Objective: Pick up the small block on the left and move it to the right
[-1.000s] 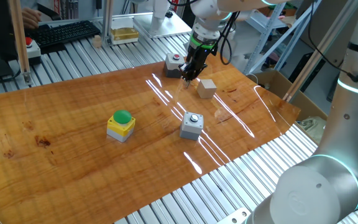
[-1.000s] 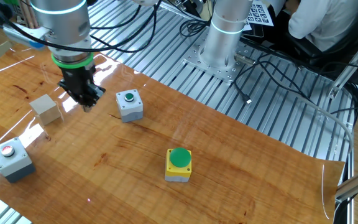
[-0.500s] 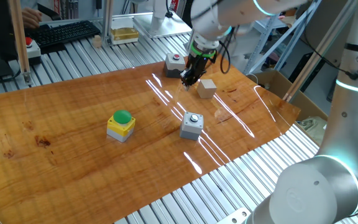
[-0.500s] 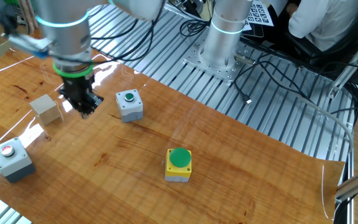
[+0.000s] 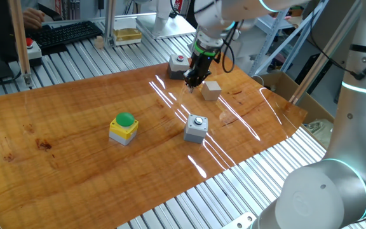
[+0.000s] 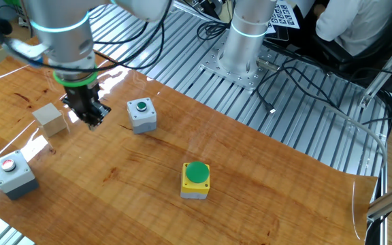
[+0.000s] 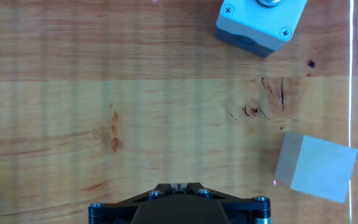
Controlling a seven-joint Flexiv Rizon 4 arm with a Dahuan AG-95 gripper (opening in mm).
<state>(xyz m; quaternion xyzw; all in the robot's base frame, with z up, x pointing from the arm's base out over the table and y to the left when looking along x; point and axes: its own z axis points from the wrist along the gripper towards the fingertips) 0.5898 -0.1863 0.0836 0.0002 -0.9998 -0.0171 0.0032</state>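
The small block (image 5: 211, 90) is a plain pale wooden cube on the wooden table, also seen in the other fixed view (image 6: 50, 118) and at the right edge of the hand view (image 7: 316, 167). My gripper (image 5: 191, 81) hovers low over the table just beside the block, a short gap away from it (image 6: 92, 122). Its fingers are pressed together and hold nothing. In the hand view the closed gripper (image 7: 178, 185) sits at the bottom centre, with the block off to its right.
A grey box with a red button (image 5: 178, 65) stands behind the gripper. A grey box with a small top button (image 5: 196, 128) and a yellow box with a green dome button (image 5: 124, 128) stand nearer the table's middle. A grey button box (image 7: 260, 22) shows at the top of the hand view.
The gripper has shifted a little closer to the small block, staying shut and low. The block and the boxes have not moved.
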